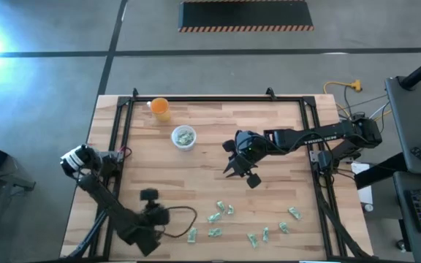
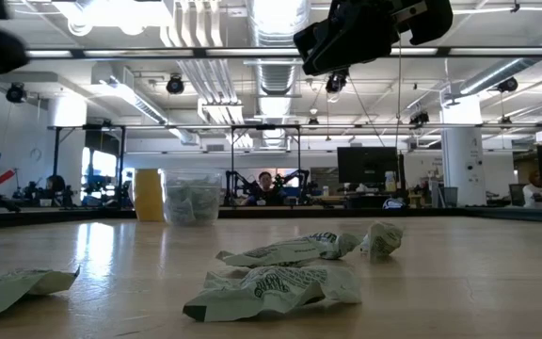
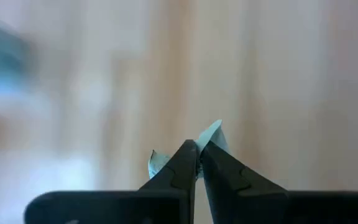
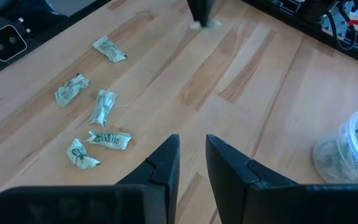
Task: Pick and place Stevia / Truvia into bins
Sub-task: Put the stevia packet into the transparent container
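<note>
Between left pincer point(image 3: 197, 152) fingertips: one pinched sachet point(image 3: 211, 134).

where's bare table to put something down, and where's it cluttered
Bare wood lies between the clear cup and the loose sachets, left of the right gripper. The front edge is crowded, where the left gripper pinches a sachet.

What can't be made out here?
- Left claw: pinches a sachet; the table behind is blurred in its wrist view.
- Cup: the sachets inside are too small to count from above.
- Right claw: its upper part is cut off by the low view's top edge.
</note>
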Controlling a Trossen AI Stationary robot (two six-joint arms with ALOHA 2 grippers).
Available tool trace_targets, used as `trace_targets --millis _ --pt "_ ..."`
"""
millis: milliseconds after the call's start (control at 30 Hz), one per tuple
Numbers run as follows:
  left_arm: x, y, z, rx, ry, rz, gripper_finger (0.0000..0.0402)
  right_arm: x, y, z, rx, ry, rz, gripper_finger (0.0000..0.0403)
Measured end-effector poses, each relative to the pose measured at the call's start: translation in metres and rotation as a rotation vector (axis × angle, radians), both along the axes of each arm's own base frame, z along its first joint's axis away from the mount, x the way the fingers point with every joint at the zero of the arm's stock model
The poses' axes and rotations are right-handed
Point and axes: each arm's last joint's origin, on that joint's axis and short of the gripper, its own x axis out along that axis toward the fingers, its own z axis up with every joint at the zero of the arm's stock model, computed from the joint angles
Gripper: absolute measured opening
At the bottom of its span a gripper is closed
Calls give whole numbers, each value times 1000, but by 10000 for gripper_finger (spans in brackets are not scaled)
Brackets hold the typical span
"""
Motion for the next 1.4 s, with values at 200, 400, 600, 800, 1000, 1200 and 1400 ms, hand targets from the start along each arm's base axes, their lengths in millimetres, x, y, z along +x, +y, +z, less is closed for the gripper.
trace_targets --millis 200,400,600,800,1000,1200,1400 --pt "37 39 9 293 -171 14 8 0 0 0 0 0 0 68" --pt "64 106 26 383 -134 215 8 0 0 0 -2 0 -2 68" --pt "73 168 58 361 -101 314 8 -1 0 -1 -2 11 -2 68" --pt "71 213 95 225 -170 302 8 -2 0 -3 -5 37 0 68" --pt "68 253 108 62 -251 253 8 -4 0 -4 -5 54 -1 68" --pt "64 279 86 -4 -201 281 8 -4 0 -4 -4 58 -1 68" --pt "64 284 72 -4 -186 283 8 -4 0 -4 -3 59 -2 68"
